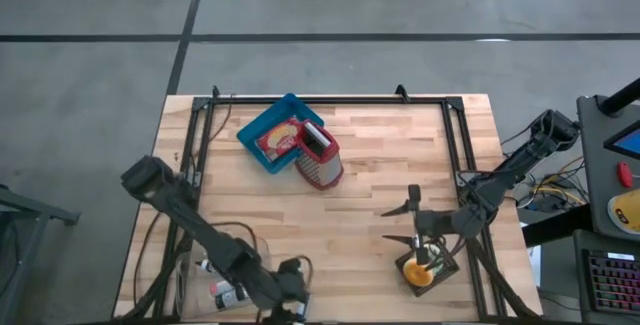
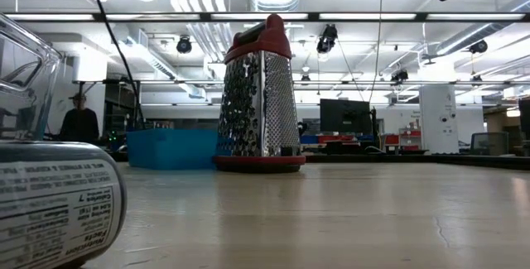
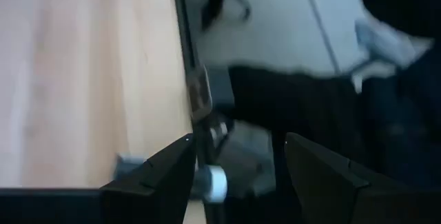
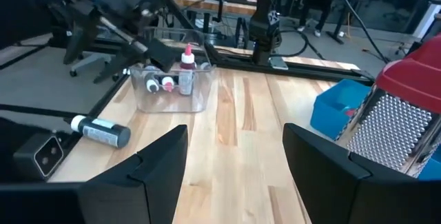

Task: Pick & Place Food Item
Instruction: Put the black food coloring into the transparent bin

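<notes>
Two unclenched tools, left (image 1: 290,305) at table's (image 1: 380,180) near edge, right (image 1: 405,223) over bare central wood.

Stood upright on the wooden table (image 2: 348,211): a metal box grater (image 2: 259,95) with red top and red base, near the middle. Sat just behind it, to the left: a blue bin (image 2: 170,148). Lay on its side at the near left edge, very close to the lens: a labelled bottle (image 2: 58,199), possibly white with small print. Rose above that: part of a clear plastic container (image 2: 25,62). Stood far back in the room, at left: a person (image 2: 79,120) in dark clothing.
</notes>
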Robot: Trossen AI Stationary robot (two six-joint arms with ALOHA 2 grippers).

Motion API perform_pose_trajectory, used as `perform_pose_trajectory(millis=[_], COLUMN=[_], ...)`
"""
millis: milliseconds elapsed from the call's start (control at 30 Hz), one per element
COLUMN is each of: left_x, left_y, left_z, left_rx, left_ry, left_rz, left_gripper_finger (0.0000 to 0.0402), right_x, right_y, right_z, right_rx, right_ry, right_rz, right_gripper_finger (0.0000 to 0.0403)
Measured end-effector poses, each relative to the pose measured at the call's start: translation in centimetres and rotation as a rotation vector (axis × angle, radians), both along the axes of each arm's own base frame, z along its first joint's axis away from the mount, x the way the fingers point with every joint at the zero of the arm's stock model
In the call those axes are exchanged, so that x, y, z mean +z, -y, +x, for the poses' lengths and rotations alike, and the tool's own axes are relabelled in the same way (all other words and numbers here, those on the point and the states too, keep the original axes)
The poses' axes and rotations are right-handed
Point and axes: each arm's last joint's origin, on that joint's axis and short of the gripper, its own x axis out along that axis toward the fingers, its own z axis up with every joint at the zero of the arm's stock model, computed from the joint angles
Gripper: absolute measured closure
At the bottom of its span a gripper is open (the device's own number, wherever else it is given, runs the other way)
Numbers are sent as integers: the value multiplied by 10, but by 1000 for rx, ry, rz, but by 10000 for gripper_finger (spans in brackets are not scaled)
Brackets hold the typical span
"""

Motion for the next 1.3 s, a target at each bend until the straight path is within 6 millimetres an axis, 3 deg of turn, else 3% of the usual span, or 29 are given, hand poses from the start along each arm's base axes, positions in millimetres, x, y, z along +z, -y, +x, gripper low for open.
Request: perform_pose_trajectory(millis=[300,500,800,1033,1300], left_x=[3,9,2,-5,-5], left_y=[23,23,16,1,2], left_z=[24,23,4,12,12], left_rx=[-75,-262,-810,-925,-1066], left_ry=[-227,-144,21,66,163], left_rz=[77,243,646,755,846], left_gripper_finger=[164,143,138,109,93], right_x=[-4,-6,-6,-6,-5], right_y=[1,2,4,6,7], right_z=[-1,-2,-2,-2,-3], right_rx=[-2,-17,-69,-101,-144], right_ry=[-35,-44,-40,-41,-37], right_rz=[-35,-106,-198,-209,-218], right_gripper_finger=[170,170,170,170,170])
